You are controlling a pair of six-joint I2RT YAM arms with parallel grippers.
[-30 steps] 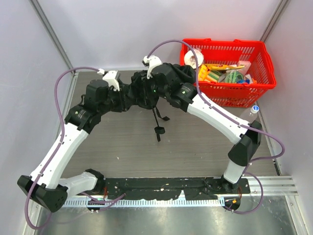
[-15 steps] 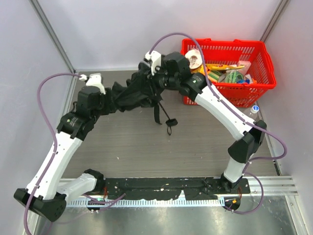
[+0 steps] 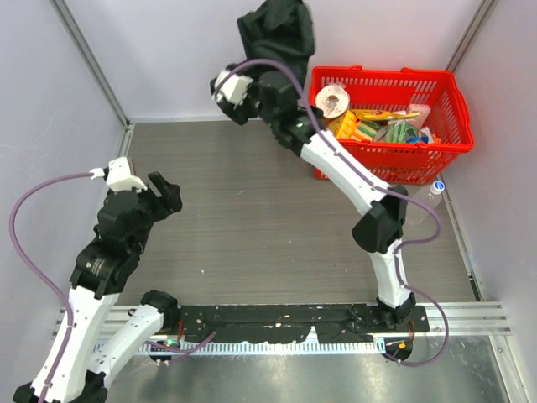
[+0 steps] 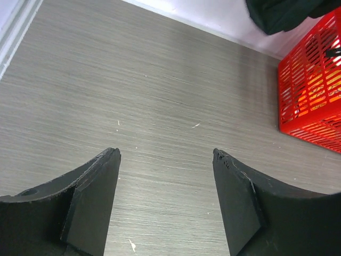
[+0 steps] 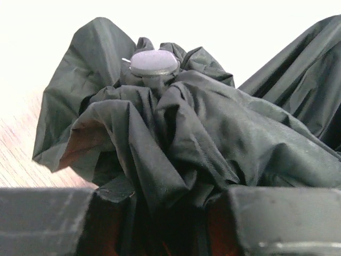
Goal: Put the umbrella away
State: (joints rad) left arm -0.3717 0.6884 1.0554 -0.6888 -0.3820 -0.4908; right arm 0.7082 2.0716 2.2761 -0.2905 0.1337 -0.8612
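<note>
The right hand (image 3: pixel 251 86) holds a black fabric compact umbrella (image 3: pixel 277 32) aloft by the back wall (image 3: pixel 185 59), just left of a red plastic mesh basket (image 3: pixel 382 73). Its fingers (image 5: pixel 48 218) are clamped on a bunch of loose canopy cloth below the umbrella's round cap (image 5: pixel 153 61). The left hand (image 3: pixel 166 195) hangs over the grey wood-grain table (image 3: pixel 252 235), well apart from the umbrella, jaws spread wide and gripping nothing. The shaft, handle and wrist loop cannot be made out. The hold appears to be on cloth alone, so slack fabric could slide through the fingers and drop the bundle onto the table. The basket, if that is the destination, is already crowded with colourful packets (image 3: pixel 377 126) and a white tape roll (image 3: pixel 333 101). Billowing folds could snag its rim or leave the umbrella perched on top, ready to tip out.
</note>
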